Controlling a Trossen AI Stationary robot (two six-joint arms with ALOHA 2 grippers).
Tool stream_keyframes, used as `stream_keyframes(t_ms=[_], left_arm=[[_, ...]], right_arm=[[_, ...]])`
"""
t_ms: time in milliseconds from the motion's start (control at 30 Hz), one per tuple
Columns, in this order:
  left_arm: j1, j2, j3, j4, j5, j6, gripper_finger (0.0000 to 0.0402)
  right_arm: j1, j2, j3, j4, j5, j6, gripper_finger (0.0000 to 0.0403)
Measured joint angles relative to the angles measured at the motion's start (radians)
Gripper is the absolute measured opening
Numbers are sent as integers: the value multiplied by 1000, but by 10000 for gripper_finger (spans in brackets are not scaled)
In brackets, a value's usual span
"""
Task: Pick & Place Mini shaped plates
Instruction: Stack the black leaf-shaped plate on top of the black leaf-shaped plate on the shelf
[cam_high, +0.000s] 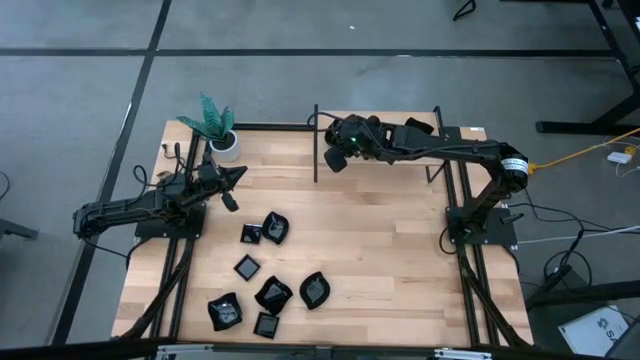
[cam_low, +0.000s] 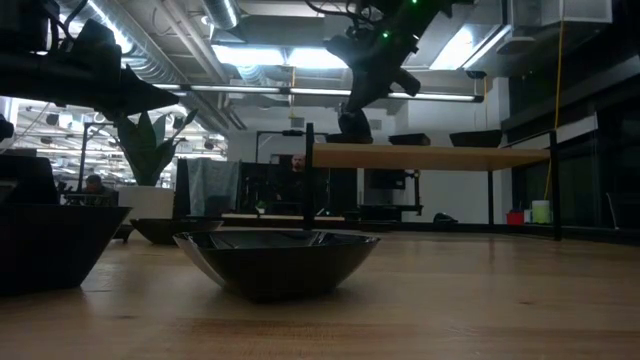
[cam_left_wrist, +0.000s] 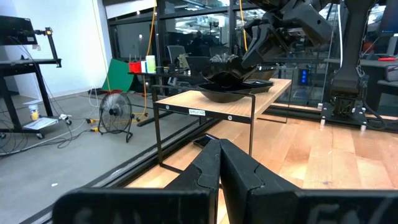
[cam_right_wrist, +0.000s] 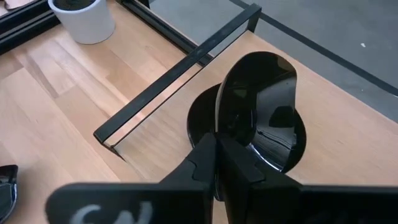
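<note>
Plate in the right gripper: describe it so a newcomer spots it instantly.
Find the raised wooden shelf at the table's far edge. Above its left end is the right gripper, shut on a glossy black oval plate held on edge. The plate beneath it lies flat on the shelf; this one is tilted upright.

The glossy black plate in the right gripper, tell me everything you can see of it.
The glossy black rounded plate is shiny, with pale reflections. The right gripper pinches its rim, holding it tilted nearly on edge above the raised wooden shelf, over another black plate lying there. Only the fingers plainly touch it.
</note>
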Motion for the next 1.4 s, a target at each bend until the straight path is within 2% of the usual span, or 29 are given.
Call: stream_keyframes(t_ms=[200, 533, 700, 900, 1100, 1400], left_arm=[[0, 0, 0, 0, 0, 0, 4], [0, 0, 0, 0, 0, 0, 4], [0, 0, 0, 0, 0, 0, 4], [0, 0, 0, 0, 0, 0, 4], [0, 0, 0, 0, 0, 0, 4], [0, 0, 0, 0, 0, 0, 4]], right_arm=[[0, 0, 0, 0, 0, 0, 34], [0, 0, 0, 0, 0, 0, 126], [0, 0, -3, 5, -29, 0, 153], [14, 1, -71, 77, -130, -8, 160], [84, 2, -152, 214, -167, -73, 160], [252, 2, -167, 269, -169, -390, 160]])
